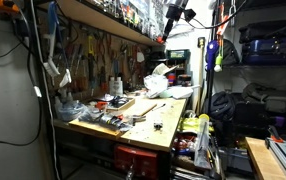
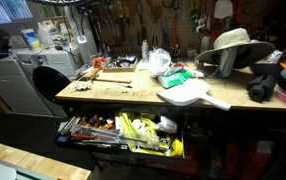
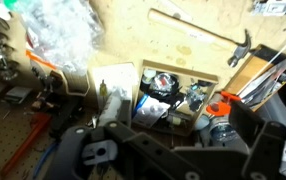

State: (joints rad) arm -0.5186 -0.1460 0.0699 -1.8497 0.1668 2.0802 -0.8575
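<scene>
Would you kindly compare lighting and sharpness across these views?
In an exterior view, dim, with the white plastic bag overexposed; in an exterior view, the wooden workbench top evenly lit; wrist view soft, its small open wooden box smeared.

Matte black gripper (image 3: 173,140), chunky fingers (image 3: 268,145)

Your gripper (image 3: 178,158) is matte black; the workbench (image 3: 173,40) is pale tan wood, mottled with darker stains; the small box (image 3: 118,80) is raw light wood; the plastic bag (image 3: 58,35) is cloudy white; the hammer (image 3: 198,30) has a blond handle and a dark head; the drawer tools (image 2: 133,128) are yellow and black; the hat (image 2: 233,45) is straw-cream.
</scene>
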